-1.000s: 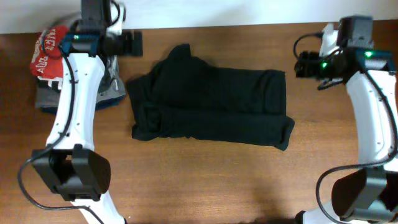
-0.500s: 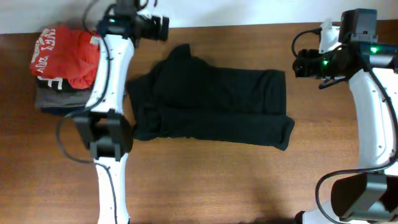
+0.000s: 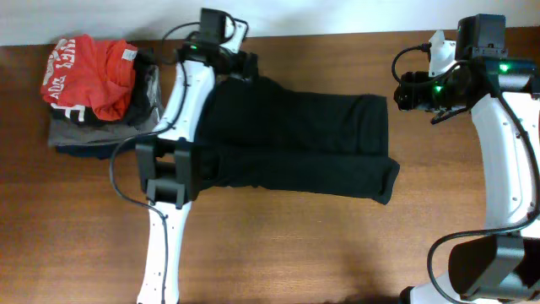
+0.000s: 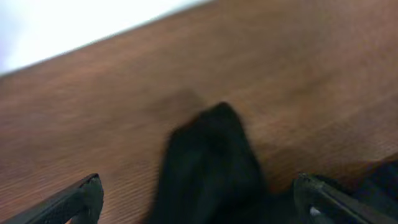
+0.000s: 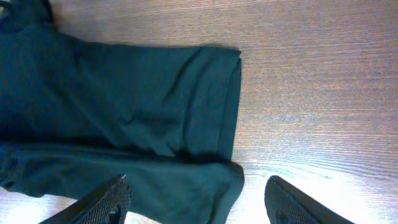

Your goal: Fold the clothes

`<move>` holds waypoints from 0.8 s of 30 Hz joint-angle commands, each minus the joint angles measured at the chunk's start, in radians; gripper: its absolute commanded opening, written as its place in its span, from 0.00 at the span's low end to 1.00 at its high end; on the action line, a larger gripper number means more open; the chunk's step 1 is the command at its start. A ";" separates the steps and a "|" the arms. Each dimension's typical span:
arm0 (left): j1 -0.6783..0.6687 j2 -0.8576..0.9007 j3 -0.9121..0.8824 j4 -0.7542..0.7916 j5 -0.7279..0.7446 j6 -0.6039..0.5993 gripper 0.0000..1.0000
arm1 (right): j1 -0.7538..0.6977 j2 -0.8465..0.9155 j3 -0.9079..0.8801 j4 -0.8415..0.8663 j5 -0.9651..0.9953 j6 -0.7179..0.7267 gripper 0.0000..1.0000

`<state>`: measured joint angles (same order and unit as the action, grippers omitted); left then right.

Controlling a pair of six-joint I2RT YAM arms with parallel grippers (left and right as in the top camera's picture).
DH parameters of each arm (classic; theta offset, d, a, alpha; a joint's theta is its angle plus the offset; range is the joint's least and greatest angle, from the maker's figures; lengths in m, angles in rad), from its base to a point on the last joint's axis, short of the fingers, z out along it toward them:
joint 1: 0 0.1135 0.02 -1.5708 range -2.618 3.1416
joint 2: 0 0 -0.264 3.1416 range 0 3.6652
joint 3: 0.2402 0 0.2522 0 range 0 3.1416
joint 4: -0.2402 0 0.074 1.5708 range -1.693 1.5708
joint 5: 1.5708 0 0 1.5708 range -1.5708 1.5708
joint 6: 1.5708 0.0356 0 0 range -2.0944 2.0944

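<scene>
The clothes (image 3: 295,143) are one black garment lying flat in the middle of the table, with a narrow tip poking out at its back left. My left gripper (image 3: 246,69) hovers over that tip. In the left wrist view it (image 4: 199,202) is open, its fingers (image 4: 81,199) straddling the blurred black tip (image 4: 211,155). My right gripper (image 3: 403,91) hangs just right of the garment's back right corner. In the right wrist view it (image 5: 199,205) is open above the garment's right edge (image 5: 211,118), holding nothing.
A red shirt with white lettering (image 3: 89,72) sits on grey and navy folded garments (image 3: 76,137) at the back left. The table's back edge (image 3: 337,35) meets a white wall. Bare wood (image 3: 295,245) lies in front of the garment.
My left arm has swung right, from over the pile at the back left to the garment's back left tip. The right gripper has barely shifted. The garment has not moved.
</scene>
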<state>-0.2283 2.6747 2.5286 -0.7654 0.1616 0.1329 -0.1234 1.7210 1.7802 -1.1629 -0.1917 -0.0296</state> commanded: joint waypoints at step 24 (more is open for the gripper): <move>-0.020 0.076 0.023 0.082 -0.119 0.011 0.57 | 0.005 0.055 -0.010 0.011 0.019 -0.019 0.68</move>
<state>-0.2440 2.7327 2.5298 -0.6899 0.0479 0.1387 -0.1234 1.7737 1.7782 -1.1614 -0.1810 -0.0425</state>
